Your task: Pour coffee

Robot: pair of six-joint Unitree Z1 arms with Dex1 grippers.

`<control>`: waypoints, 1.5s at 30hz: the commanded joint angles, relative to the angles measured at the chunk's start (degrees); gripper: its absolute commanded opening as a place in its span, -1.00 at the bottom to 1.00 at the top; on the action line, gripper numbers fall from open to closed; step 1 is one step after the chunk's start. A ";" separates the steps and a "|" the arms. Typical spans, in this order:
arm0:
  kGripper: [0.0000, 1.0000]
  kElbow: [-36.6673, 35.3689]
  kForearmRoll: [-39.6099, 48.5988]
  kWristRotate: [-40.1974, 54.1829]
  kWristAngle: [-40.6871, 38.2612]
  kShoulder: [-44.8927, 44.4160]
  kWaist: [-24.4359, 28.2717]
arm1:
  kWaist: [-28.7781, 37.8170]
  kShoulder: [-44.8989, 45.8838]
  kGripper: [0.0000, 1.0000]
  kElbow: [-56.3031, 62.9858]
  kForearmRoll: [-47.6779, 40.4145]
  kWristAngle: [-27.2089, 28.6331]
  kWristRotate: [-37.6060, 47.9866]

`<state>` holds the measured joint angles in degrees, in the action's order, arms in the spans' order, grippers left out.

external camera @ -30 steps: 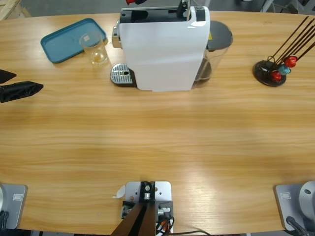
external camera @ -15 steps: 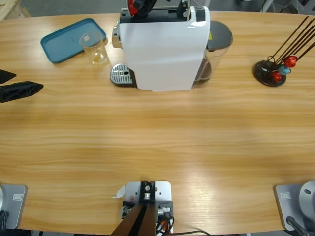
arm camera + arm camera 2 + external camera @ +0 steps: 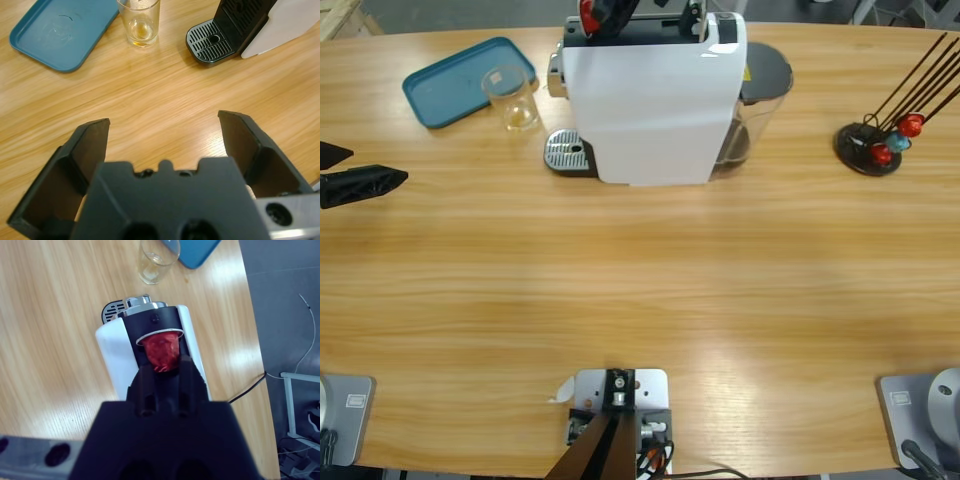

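White coffee machine [image 3: 655, 95] stands at the table's [image 3: 640, 290] far edge. Right gripper [image 3: 161, 371], above the machine's top, jaws closed on a red capsule [image 3: 161, 351]. Left gripper [image 3: 360, 183], well off from the machine's drip-tray side, jaws wide, nothing held. Blue tray [image 3: 465, 80] and clear glass [image 3: 510, 97] beside the machine; no dark coffee visible in the glass. Capsule rack [image 3: 875, 140] beyond the opposite side.

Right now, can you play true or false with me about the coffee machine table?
1. The right gripper holds a red capsule over the white coffee machine. True.
2. The glass stands on the machine's drip tray. False: it stands beside the blue tray.
3. The left gripper is open and holds nothing. True.
4. The glass is full of coffee. False: it looks nearly empty.
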<state>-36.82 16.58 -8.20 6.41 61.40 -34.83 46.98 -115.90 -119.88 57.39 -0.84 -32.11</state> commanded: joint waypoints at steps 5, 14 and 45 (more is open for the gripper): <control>0.86 2.37 -0.85 0.73 -0.52 -0.91 -0.33 | -0.57 -3.19 0.75 1.58 -0.39 -0.18 -0.22; 0.86 2.37 -0.85 0.73 -0.54 -0.84 -0.33 | -0.57 -1.17 0.99 1.12 0.14 0.40 0.68; 0.86 2.54 -1.03 0.73 -0.61 -1.37 -0.33 | -1.31 23.78 -1.00 5.52 14.04 2.28 14.80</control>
<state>-36.41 16.38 -8.20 6.41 61.39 -34.84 46.99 -91.88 -114.62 70.37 -2.49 -17.42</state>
